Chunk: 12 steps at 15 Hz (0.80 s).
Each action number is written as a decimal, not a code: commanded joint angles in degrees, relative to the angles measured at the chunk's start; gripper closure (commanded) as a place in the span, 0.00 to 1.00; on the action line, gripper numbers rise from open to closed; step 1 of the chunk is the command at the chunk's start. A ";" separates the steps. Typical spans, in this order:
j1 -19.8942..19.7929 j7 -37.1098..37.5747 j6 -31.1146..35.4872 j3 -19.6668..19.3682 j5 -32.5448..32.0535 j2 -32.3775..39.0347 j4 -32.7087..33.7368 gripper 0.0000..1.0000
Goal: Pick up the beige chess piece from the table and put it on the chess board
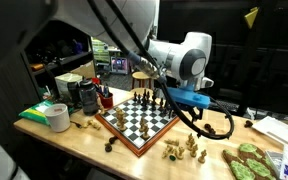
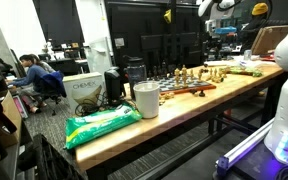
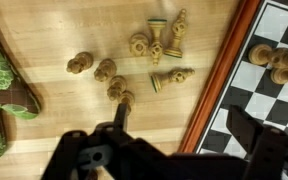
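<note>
Beside chess board [image 3: 222, 80], scattered pieces [image 3: 139, 44] (beige).

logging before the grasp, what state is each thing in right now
gripper: fingers open, empty, above the table
beige chess pieces: off the board, loose on the table, some lying down
chess board: flat on the table, pieces standing on it
white container: upright on the table
</note>
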 commanded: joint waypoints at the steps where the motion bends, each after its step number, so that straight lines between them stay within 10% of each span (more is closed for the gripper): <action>1: -1.47 -5.53 1.15 0.27 1.01 5.38 3.21 0.00; 12: -7.91 -19.28 -3.90 2.43 8.66 16.98 14.66 0.00</action>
